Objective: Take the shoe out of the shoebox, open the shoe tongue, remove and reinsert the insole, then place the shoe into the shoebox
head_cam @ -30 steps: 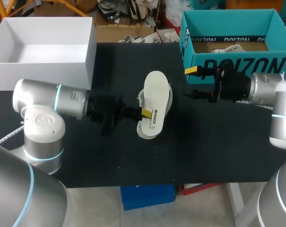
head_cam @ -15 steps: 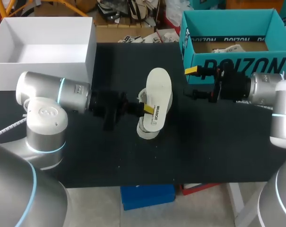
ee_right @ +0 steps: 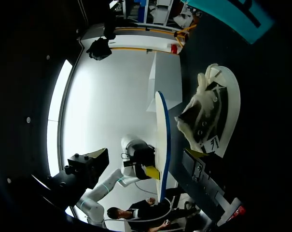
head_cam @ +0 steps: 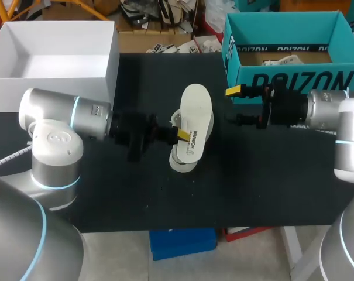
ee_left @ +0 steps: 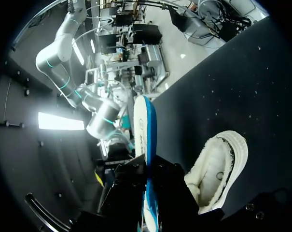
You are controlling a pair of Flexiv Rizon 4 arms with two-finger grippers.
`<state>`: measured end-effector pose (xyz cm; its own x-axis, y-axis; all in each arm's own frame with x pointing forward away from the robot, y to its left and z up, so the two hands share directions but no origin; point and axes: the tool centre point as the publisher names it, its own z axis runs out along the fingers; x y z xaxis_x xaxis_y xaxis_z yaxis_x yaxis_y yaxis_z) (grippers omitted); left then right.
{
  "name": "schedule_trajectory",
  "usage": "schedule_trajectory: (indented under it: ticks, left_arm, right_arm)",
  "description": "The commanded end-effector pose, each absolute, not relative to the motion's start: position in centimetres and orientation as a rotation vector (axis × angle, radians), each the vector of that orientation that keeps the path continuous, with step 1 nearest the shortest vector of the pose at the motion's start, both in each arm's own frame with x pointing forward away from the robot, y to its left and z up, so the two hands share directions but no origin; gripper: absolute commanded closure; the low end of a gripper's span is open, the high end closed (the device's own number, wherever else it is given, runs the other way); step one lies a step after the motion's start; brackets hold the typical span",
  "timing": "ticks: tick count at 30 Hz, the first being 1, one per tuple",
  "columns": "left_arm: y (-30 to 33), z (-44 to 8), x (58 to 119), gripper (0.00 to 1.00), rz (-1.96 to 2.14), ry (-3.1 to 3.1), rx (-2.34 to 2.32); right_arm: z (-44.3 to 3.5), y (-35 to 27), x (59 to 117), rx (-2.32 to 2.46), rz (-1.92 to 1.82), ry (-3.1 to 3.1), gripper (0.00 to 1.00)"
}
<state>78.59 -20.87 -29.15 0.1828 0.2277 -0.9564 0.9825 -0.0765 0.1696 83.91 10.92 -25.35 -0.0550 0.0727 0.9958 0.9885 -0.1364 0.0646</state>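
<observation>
In the head view my left gripper (head_cam: 179,134) is shut on the edge of a white insole (head_cam: 195,117), held up over the middle of the black table. The pale shoe (head_cam: 180,159) stands on its sole just under and behind the insole. The left wrist view shows the insole (ee_left: 145,130) edge on, blue underneath, clamped in my gripper (ee_left: 148,188), with the fleece-lined shoe (ee_left: 218,169) beside it. My right gripper (head_cam: 234,105) stands open to the right of the insole, not touching it. From the right wrist, the insole (ee_right: 161,135) and shoe (ee_right: 206,116) lie ahead of that open gripper (ee_right: 148,155).
A teal shoebox (head_cam: 294,79) stands open at the back right, just behind my right arm. A large white box (head_cam: 109,64) sits at the back left. The black tabletop (head_cam: 253,181) ends at a front edge near the bottom of the head view.
My left arm has turned and carried the insole slightly up and to the right. My right gripper has crept a little left toward the insole, still open.
</observation>
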Motion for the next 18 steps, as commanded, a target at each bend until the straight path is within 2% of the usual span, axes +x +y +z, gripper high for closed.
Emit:
schedule_trajectory:
  ticks: [1,15,16,17,18]
  left_arm:
    - [-21.0,-29.2,78.5,1.00,-0.988,1.214,1.500]
    - [-21.0,-29.2,78.5,1.00,-0.988,1.214,1.500]
    - [-21.0,-29.2,78.5,1.00,-0.988,1.214,1.500]
    - [-21.0,-29.2,78.5,1.00,-0.988,1.214,1.500]
    - [-21.0,-29.2,78.5,1.00,-0.988,1.214,1.500]
  right_arm:
    - [-25.7,11.9,85.1,-1.323,-1.290,-1.276,0.00]
    - [-27.4,14.1,84.8,-1.347,-1.270,-1.284,0.00]
    - [-27.6,14.4,84.8,-1.346,-1.271,-1.282,0.03]
    - [-27.7,14.6,84.8,-1.346,-1.270,-1.281,0.15]
    - [-27.8,14.8,84.8,-1.345,-1.269,-1.278,0.15]
